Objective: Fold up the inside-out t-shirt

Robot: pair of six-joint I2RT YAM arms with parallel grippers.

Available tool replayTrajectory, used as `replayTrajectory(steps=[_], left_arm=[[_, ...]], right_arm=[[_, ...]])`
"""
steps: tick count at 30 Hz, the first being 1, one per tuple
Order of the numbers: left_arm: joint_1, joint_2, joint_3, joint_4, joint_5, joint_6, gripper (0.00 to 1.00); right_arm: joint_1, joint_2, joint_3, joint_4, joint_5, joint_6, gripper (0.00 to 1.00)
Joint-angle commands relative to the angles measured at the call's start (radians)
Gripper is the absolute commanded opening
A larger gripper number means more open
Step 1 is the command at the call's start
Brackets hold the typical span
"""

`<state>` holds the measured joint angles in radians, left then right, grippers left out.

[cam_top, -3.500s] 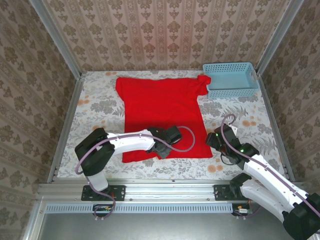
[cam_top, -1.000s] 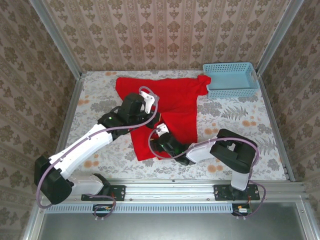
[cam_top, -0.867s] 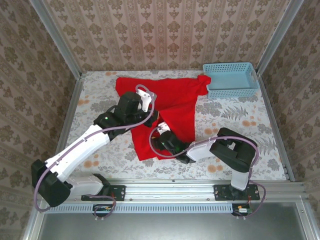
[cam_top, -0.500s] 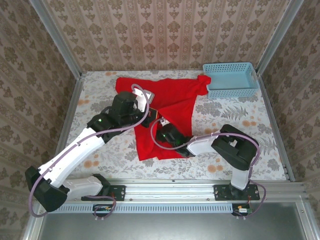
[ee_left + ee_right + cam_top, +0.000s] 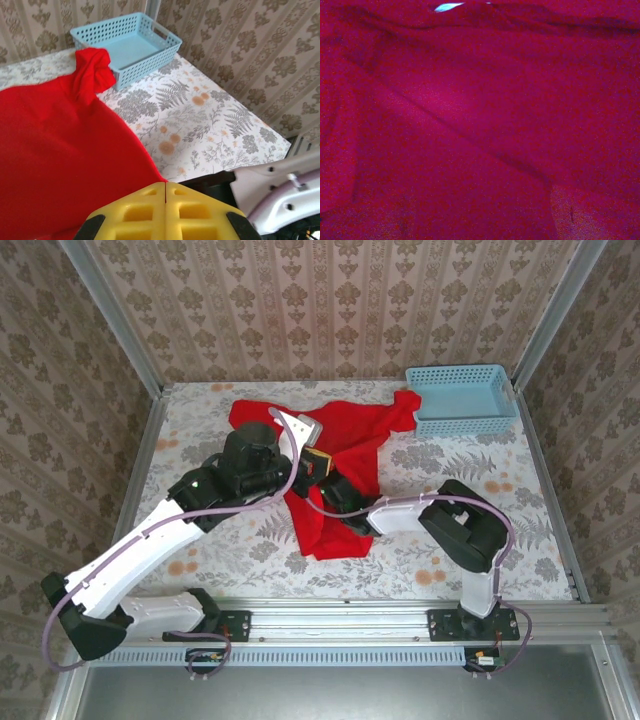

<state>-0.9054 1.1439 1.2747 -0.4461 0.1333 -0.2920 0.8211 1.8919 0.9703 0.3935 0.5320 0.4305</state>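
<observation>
The inside-out t-shirt (image 5: pixel 345 430) is bright red and lies bunched across the table's middle, one sleeve touching the blue basket. My left gripper (image 5: pixel 316 462) hovers over it; in the left wrist view its yellow fingertips (image 5: pixel 165 186) are pressed together, with the t-shirt's (image 5: pixel 55 130) edge running into them. The black body of my right gripper (image 5: pixel 343 496) pokes under the raised cloth just right of the left one, its fingers hidden. The right wrist view has red cloth (image 5: pixel 480 120) draped close in front of it, creased diagonally.
A light-blue plastic basket (image 5: pixel 462 398) stands empty at the back right corner, also seen in the left wrist view (image 5: pixel 125 47). The right arm (image 5: pixel 465 535) stretches low across the front right of the flowered table. Metal rails and papered walls enclose the table.
The left gripper has risen high above the table, drawing the shirt's hem with it. The right gripper has slid further under the cloth. The shirt is narrower and more bunched.
</observation>
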Motion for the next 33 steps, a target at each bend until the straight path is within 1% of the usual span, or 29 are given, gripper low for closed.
replayTrajectory(steps=[1,9,10,12,13,14,17,19,20,21,22,25,27,30,33], left_arm=[[-0.020,-0.006,0.048,0.025,-0.053,0.022,0.00],[-0.048,0.003,0.075,0.020,-0.124,0.043,0.00],[-0.048,-0.001,0.074,0.018,-0.140,0.049,0.00],[-0.046,-0.012,0.074,-0.002,-0.212,0.060,0.00],[-0.044,-0.018,0.073,-0.010,-0.229,0.065,0.00],[-0.040,-0.025,0.071,-0.012,-0.227,0.072,0.00],[-0.043,-0.028,0.066,0.007,-0.176,0.070,0.00],[-0.060,-0.012,0.079,0.015,-0.169,0.071,0.00],[-0.074,-0.004,0.089,0.014,-0.189,0.077,0.00],[-0.094,0.007,0.102,0.007,-0.229,0.089,0.00],[-0.114,0.017,0.115,-0.002,-0.272,0.099,0.00],[-0.149,0.034,0.145,-0.013,-0.331,0.115,0.00],[-0.168,0.038,0.157,-0.008,-0.344,0.122,0.00],[-0.205,0.045,0.181,0.004,-0.355,0.130,0.00],[-0.253,0.058,0.213,0.011,-0.398,0.151,0.00]], right_arm=[[-0.042,0.029,0.058,-0.092,-0.043,0.083,0.73],[-0.104,0.063,0.138,-0.179,-0.139,0.124,0.77],[-0.109,0.065,0.143,-0.186,-0.158,0.127,0.77],[-0.117,0.056,0.130,-0.184,-0.202,0.132,0.77],[-0.118,0.052,0.119,-0.178,-0.206,0.142,0.79],[-0.123,0.047,0.110,-0.182,-0.206,0.165,0.81],[-0.149,0.064,0.146,-0.243,-0.232,0.214,0.81],[-0.150,0.096,0.213,-0.315,-0.198,0.206,0.81],[-0.151,0.110,0.248,-0.349,-0.183,0.205,0.82],[-0.149,0.127,0.287,-0.391,-0.157,0.211,0.89],[-0.150,0.142,0.324,-0.441,-0.131,0.222,0.99],[-0.151,0.182,0.409,-0.496,-0.104,0.224,1.00],[-0.151,0.207,0.460,-0.528,-0.094,0.233,1.00],[-0.154,0.258,0.559,-0.622,-0.079,0.253,1.00],[-0.156,0.310,0.647,-0.700,-0.065,0.270,1.00]])
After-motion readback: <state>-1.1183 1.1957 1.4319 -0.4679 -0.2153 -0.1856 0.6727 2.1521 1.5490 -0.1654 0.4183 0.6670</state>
